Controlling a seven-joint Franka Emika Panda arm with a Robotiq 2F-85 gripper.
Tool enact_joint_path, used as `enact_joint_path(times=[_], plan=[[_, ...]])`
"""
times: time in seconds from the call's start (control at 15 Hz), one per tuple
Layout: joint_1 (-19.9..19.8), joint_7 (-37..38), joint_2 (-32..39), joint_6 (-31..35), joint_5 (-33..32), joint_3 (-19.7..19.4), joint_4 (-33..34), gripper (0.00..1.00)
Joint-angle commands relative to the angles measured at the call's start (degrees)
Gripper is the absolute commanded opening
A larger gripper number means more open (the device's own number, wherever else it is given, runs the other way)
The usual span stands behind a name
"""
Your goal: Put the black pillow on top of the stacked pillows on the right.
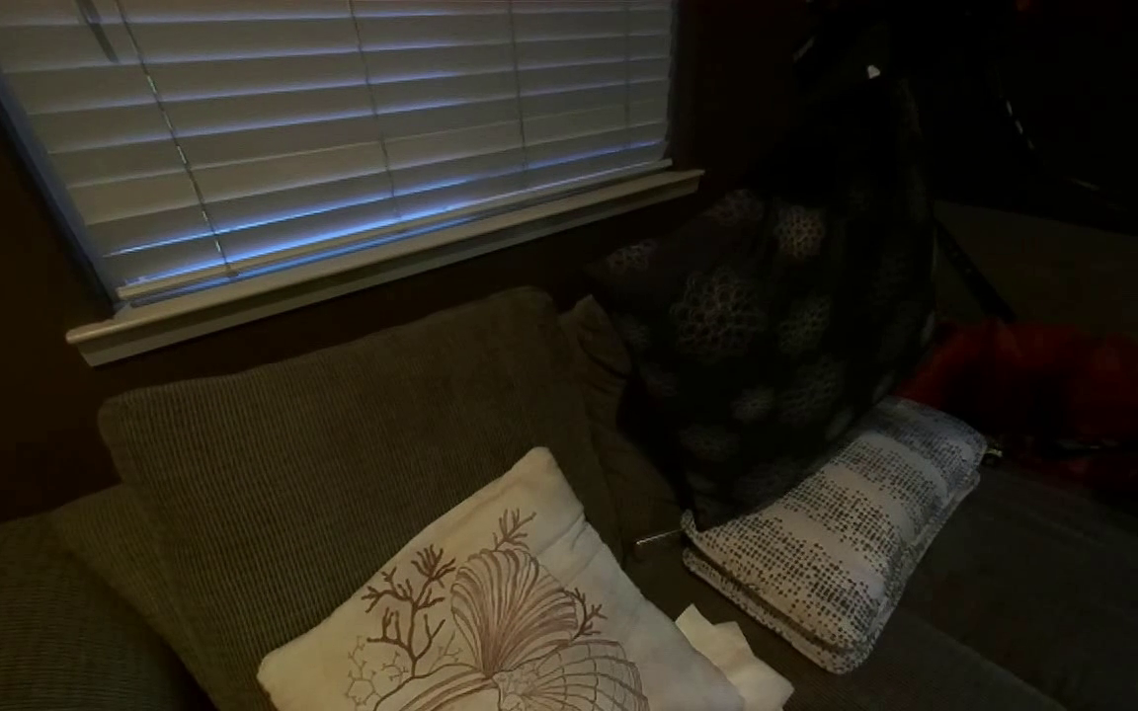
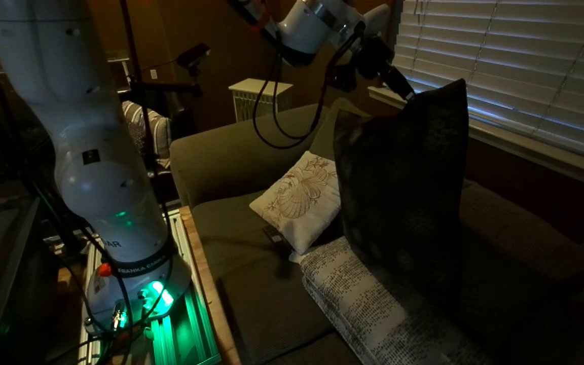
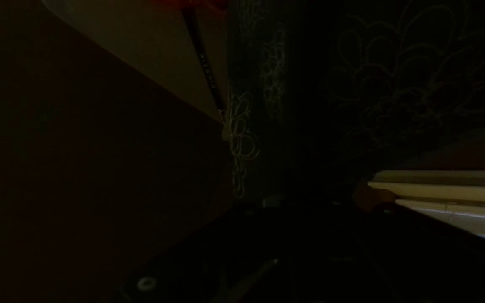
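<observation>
Was a home living rm. In an exterior view, sofa spanned btm., window blinds hung upper L.

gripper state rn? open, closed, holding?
Gripper: closed, jaws pinching the black pillow by its upper edge.

black pillow: matt cloth | stacked pillows: woven-looking cloth | sofa: ribbed fabric

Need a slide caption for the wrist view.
Wrist view, dim: the hand grips the flower-patterned black pillow, with the pale windowsill at lower right.
</observation>
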Motion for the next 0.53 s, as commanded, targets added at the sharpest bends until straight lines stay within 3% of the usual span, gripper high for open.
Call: enact_joint_path(times=[0.0, 0.47], plan=[[-0.4, 1.8, 0.5, -2.2, -1.2, 0.6, 0.3, 0.01], [-1.7, 9.0, 1.7, -3.1, -4.8, -0.6, 0.8, 0.01]])
